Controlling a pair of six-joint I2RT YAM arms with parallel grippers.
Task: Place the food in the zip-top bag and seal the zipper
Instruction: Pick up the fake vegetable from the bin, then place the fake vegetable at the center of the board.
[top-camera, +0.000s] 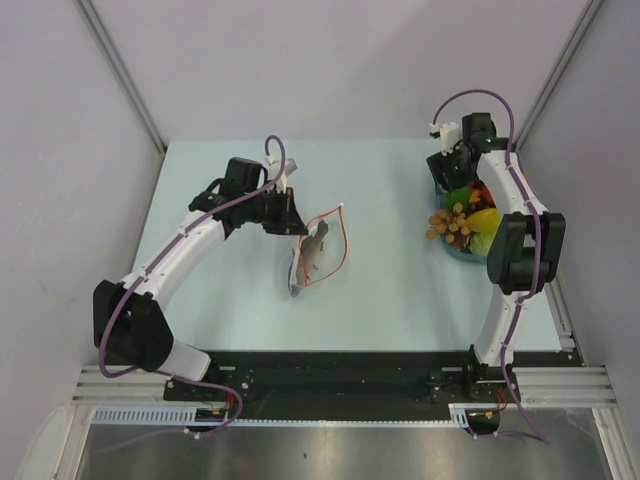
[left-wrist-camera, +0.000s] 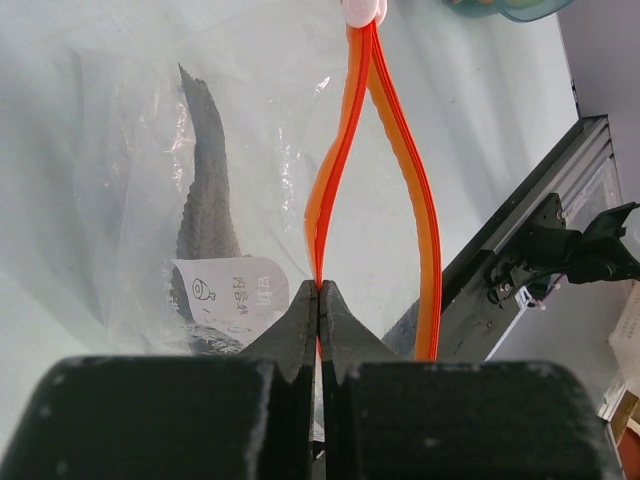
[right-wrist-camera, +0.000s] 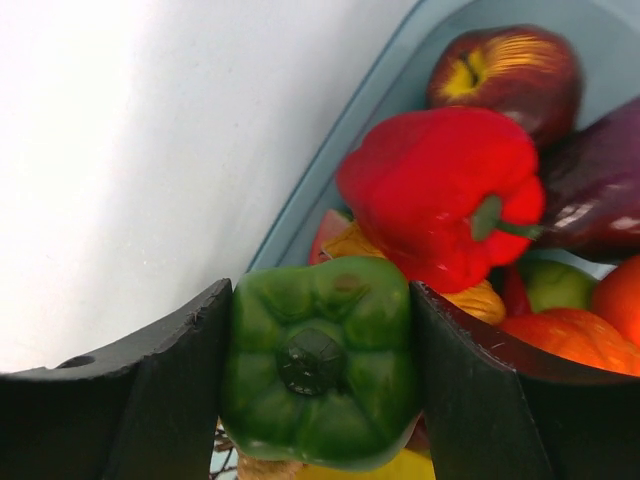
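The green pepper (right-wrist-camera: 318, 375) sits squeezed between the right fingers (right-wrist-camera: 170, 380), touching both, among the food (right-wrist-camera: 440, 190) in the blue tray (right-wrist-camera: 330, 170) at the counter's (top-camera: 400, 300) right edge. Mid-counter lies the zip-top bag (top-camera: 315, 250), mouth gaping, its zipper (left-wrist-camera: 345, 130) pinched in the fully closed left fingers (left-wrist-camera: 295, 320).

Quick rundown of your surroundings: pale mint counter (top-camera: 380, 300), matte top. Translucent blue tray (right-wrist-camera: 395, 85) sits at right edge of it. Plain grey-white walls (top-camera: 330, 60) box you in on three sides. Black base plate (top-camera: 340, 375) and aluminium rail (top-camera: 560, 385) along near edge, brushed steel sheet (top-camera: 330, 450) below.
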